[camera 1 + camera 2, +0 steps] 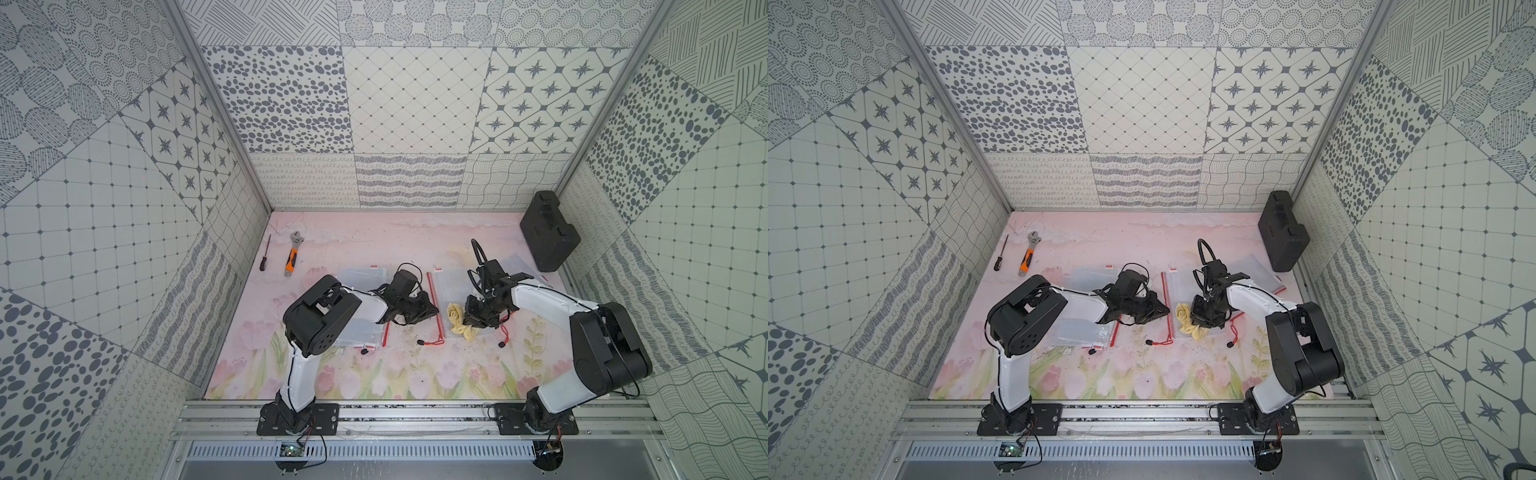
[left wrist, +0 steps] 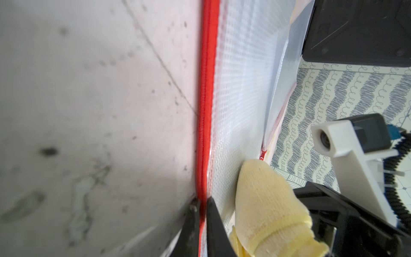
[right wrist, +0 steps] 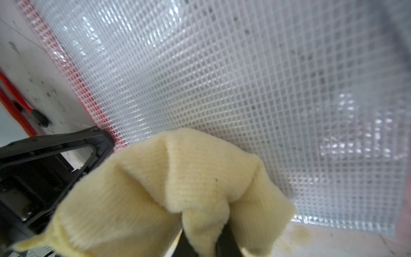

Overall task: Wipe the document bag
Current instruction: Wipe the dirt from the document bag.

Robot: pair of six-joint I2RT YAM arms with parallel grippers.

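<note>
The document bag is clear mesh plastic with a red zipper edge and lies flat mid-table. My left gripper is shut on that red edge, pinching it between its black fingers. My right gripper is shut on a bunched yellow cloth, which rests on the bag's mesh surface close beside the left fingers. The cloth hides the right fingertips.
Two more clear bags lie nearby, one under the left arm and one behind the right arm. A black case leans at the back right. A wrench and a screwdriver lie at the back left.
</note>
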